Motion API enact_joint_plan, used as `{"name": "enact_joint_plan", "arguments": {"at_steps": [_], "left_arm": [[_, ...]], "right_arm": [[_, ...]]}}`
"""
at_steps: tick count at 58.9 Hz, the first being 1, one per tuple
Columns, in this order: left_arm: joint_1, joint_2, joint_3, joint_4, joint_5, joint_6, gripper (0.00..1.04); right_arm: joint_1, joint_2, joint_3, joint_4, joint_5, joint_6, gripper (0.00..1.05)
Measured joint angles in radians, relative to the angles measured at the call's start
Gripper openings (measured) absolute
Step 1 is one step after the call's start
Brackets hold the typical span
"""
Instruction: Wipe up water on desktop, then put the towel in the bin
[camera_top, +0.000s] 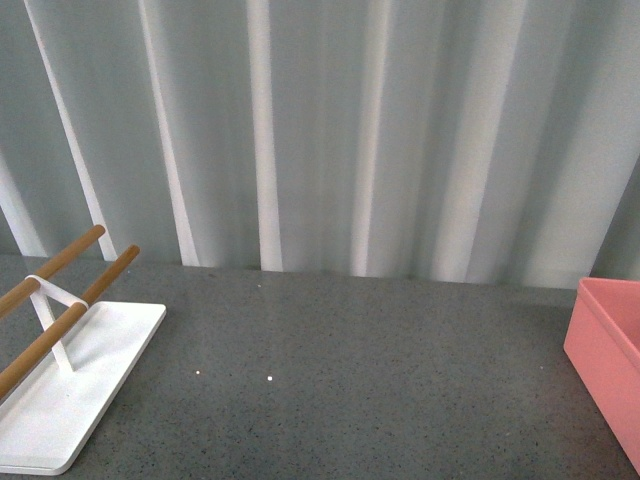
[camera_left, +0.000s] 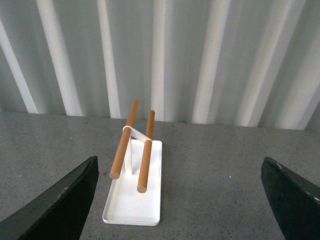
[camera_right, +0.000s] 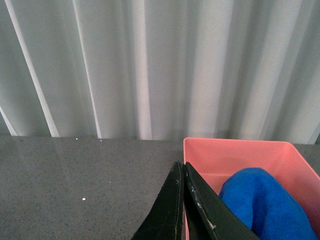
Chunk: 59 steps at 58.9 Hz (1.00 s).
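A: What takes up most of the scene?
B: The wide dark grey speckled stone-like worktop (camera_top: 360, 380), running back to a pale pleated curtain (camera_top: 330, 130).

A: And on it?
B: At the left edge of the front view, a white flat tray with two wooden rails (camera_top: 60, 400). At the right edge, the salmon-pink rectangular plastic bin (camera_top: 610, 350).

A: Where is the cloth?
B: The bright blue fluffy microfibre towel (camera_right: 265, 205) lies inside the bin, bunched against its near side.

A: The hands?
B: The left hand (camera_left: 182, 200) is spread wide, holding nothing, its dark fingers (camera_left: 60, 205) either side of the tray. The right hand (camera_right: 182, 200) has its fingers pressed together, the bin's edge between them, just beside the towel.
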Motion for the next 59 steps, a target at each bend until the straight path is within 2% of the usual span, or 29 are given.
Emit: {"name": "enact_joint_plan", "arguments": {"at_steps": [27, 32, 47, 49, 59], "left_arm": [[0.0, 0.0, 0.0, 0.0, 0.0, 0.0, 0.98], [0.0, 0.0, 0.0, 0.0, 0.0, 0.0, 0.98], [0.0, -0.001, 0.0, 0.0, 0.0, 0.0, 0.98], [0.0, -0.001, 0.0, 0.0, 0.0, 0.0, 0.98], [0.0, -0.001, 0.0, 0.0, 0.0, 0.0, 0.98]], "right_arm": [[0.0, -0.173, 0.0, -0.171, 0.0, 0.002, 0.03], [0.0, -0.307, 0.0, -0.337, 0.001, 0.002, 0.03], [0.0, -0.341, 0.0, -0.346, 0.003, 0.002, 0.03], [0.0, -0.341, 0.0, -0.347, 0.003, 0.002, 0.07], [0.0, -0.341, 0.0, -0.347, 0.003, 0.002, 0.39]]}}
